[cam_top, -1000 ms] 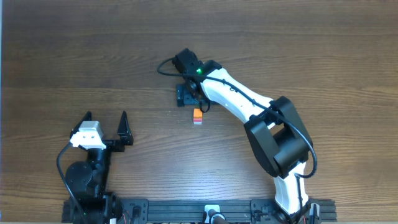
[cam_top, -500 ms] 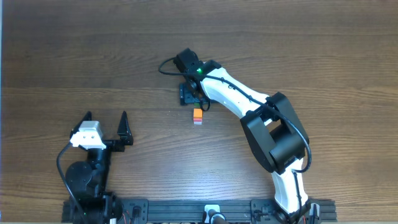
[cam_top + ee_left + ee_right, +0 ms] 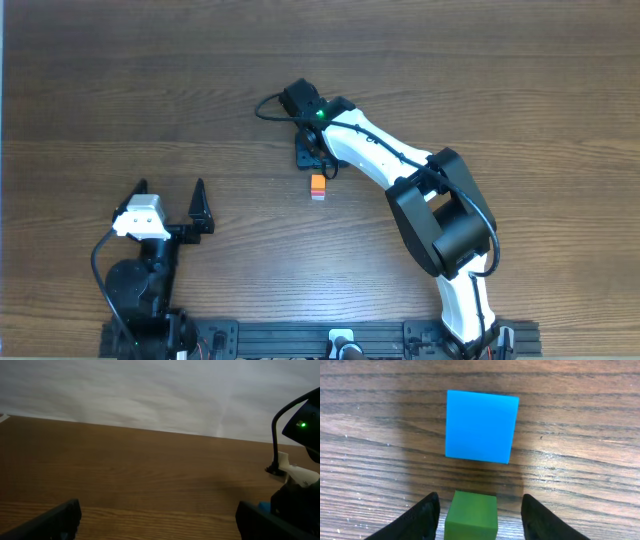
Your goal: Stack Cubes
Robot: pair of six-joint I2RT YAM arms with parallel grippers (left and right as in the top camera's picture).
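Straddling the green cube with the right hand open, blue cube lying just beside on the worktop; risking an off-centre pinch twisting green, or bumping blue.

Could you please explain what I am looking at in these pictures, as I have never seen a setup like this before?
These are two robot arms at a wooden table. The overhead picture looks straight down, with both arm bases along its bottom edge. The other two pictures come from a camera on each arm's wrist, looking out past that arm's own two fingers. The left pincer sits open near its base, holding nothing. The right pincer is out over the table's middle, open, with a green cube between its fingers but, as far as I can see, not gripped. A blue cube lies just beyond it. Nearby, the overhead picture shows an orange cube, apparently on a paler block, though that is too small to be sure.
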